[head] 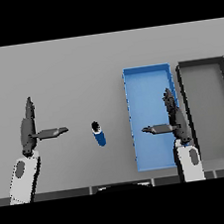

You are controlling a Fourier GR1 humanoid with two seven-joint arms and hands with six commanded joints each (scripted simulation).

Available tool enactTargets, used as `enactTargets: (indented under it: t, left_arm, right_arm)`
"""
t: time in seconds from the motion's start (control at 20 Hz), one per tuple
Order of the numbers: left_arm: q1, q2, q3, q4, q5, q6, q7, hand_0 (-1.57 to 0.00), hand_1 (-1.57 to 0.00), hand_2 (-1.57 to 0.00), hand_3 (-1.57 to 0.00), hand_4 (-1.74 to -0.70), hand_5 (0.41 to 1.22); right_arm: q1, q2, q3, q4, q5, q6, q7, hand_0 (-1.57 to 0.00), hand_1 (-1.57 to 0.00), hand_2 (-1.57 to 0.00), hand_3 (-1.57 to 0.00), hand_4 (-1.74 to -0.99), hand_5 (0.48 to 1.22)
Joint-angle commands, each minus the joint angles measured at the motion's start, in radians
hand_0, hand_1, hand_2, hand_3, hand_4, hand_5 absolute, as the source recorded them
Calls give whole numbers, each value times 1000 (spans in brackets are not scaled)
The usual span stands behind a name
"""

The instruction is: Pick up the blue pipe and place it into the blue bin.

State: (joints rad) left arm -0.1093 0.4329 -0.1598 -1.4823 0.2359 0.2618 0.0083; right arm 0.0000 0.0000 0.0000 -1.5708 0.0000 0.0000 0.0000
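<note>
The blue pipe (99, 133), short with a dark end, lies on the grey table (68, 69) near the middle. The blue bin (145, 82) stands to its right, long and open-topped. My left hand (28, 129) is at the left, fingers straight, thumb pointing right toward the pipe, a short gap away. My right hand (175, 117) hovers over the bin's right edge, fingers straight and thumb pointing left. Neither hand holds anything.
A dark grey bin (181, 82) stands right beside the blue bin, at the far right of the table.
</note>
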Motion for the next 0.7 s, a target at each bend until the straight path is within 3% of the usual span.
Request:
enactTargets:
  t: [0.0, 0.25, 0.3, 0.35, 0.45, 0.65]
  left_arm:
    - [0, -1, 0, 0, 0, 1, -5, 1, 1, 1, 1, -966, 593]
    - [9, 3, 2, 0, 2, -4, -15, 1, 1, 1, 1, -966, 593]
    - [34, 66, -21, 6, -8, -102, -76, 1, 1, 1, 1, -966, 593]
    - [61, 111, -32, 10, -15, -167, -130, 1, 1, 1, 1, -963, 592]
    - [37, 138, -47, 48, -23, -233, -148, 1, 1, 1, 1, -959, 590]
    - [70, 180, -50, 19, 6, -310, -198, 1, 1, 1, 1, -960, 593]
  right_arm:
    - [0, 0, 0, 0, 0, -1, 0, 1, 1, 1, 1, -1205, 629]
    - [8, -3, -1, -6, -6, 4, -4, 1, 1, 1, 1, -1205, 629]
    - [44, -70, 28, -42, 71, 16, -88, 1, 1, 1, 1, -1205, 629]
    - [71, -103, 51, -74, 119, 19, -128, 1, 1, 1, 1, -1201, 628]
    - [89, -132, 74, -114, 168, 19, -115, 1, 1, 1, 1, -1197, 626]
    - [105, -153, 76, -130, 170, 34, -108, 1, 1, 1, 1, -1203, 625]
